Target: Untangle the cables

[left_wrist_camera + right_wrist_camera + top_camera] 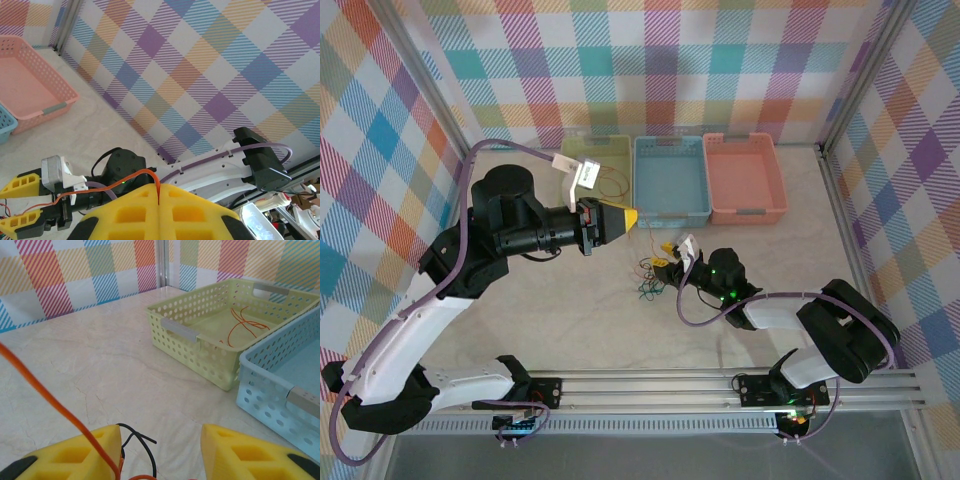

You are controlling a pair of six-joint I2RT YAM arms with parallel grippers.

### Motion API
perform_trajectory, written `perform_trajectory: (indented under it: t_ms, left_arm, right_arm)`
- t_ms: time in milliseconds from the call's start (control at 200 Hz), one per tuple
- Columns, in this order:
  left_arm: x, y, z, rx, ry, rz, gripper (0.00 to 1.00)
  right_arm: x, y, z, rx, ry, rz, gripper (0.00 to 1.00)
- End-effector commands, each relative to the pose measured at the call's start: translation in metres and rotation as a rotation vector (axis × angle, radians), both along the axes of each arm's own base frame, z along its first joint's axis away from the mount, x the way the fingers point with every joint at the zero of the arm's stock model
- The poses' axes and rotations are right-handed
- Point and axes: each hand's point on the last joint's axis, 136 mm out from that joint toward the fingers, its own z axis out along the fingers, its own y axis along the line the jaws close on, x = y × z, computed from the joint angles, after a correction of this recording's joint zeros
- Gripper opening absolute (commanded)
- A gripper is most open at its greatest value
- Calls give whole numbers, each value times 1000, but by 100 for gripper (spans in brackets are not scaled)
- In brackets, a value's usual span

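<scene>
Pressed together right under the left wrist lens, the yellow fingers of the left gripper (pixel 158 192) pinch an orange cable (pixel 125 176) at their seam, and from there it arcs down toward the right gripper (pixel 19 202), low over the table. Seen from its own wrist, the right gripper (pixel 160 452) has its jaws spread. The orange cable slants up past the finger on the left of that view (whether it touches the pad I cannot tell), and a black cable (pixel 145 438) curls between the fingers. From above, the other cables (pixel 650 280), orange, green and black, lie knotted on the marble table (pixel 580 330) just beside the right gripper, in front of the blue basket (pixel 670 215). Another orange strand (pixel 245 325) lies in the yellow-green basket (pixel 190 347).
</scene>
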Motion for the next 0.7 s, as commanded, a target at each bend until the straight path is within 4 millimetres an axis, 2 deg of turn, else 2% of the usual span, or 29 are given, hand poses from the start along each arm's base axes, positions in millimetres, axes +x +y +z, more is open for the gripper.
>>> perform_trajectory:
  t_ms: [0,255,530,695]
  left_arm:
    - [0,3,12,-24,-53,-2,0]
    - [-6,11,16,-35,-81,13,0]
    - [-11,37,10,-24,-116,98,0]
    - [-16,54,15,-32,-138,144,0]
  right_arm:
    - [3,3,14,11,-34,0,46]
    - [4,2,13,5,-31,-8,48]
    - [6,0,13,6,-31,-25,47]
    - [9,-3,12,5,-25,-53,47]
